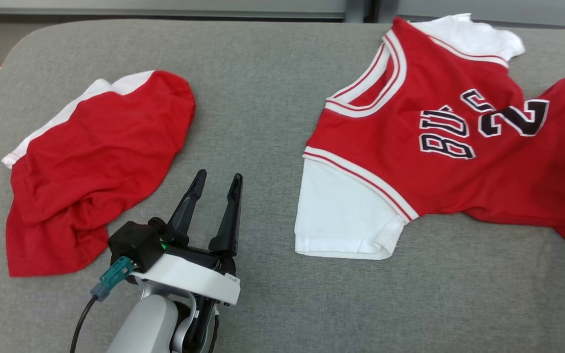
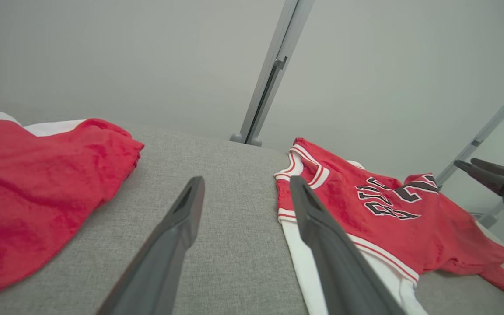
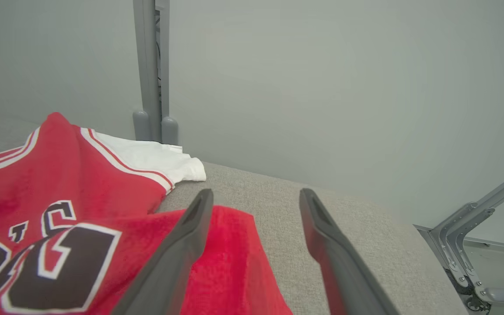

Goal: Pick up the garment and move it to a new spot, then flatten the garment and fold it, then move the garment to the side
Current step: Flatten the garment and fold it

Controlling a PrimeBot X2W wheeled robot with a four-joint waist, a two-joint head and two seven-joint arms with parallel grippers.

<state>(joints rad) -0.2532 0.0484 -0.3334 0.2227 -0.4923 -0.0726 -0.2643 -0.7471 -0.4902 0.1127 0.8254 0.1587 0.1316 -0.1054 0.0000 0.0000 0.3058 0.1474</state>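
**A:** Well, where is the garment?

**B:** The red basketball jersey with white sleeves and black lettering lies face up in the upper right of the head view, on the grey cloth-covered tabletop. Its lower part is rumpled and runs off the right edge.

**A:** And the jaws?

**B:** The left jaws, lower left of centre, are spread wide and empty. They hang over bare cloth between the jersey and a crumpled red-and-white garment at the left, probably parked in that gap so they snag neither. In the right wrist view the right jaws also stand wide apart with nothing between them, poised over the jersey's red hem.

**A:** So?

**B:** I'd judge the jersey is set at its spot. Those wrinkles want flattening next.
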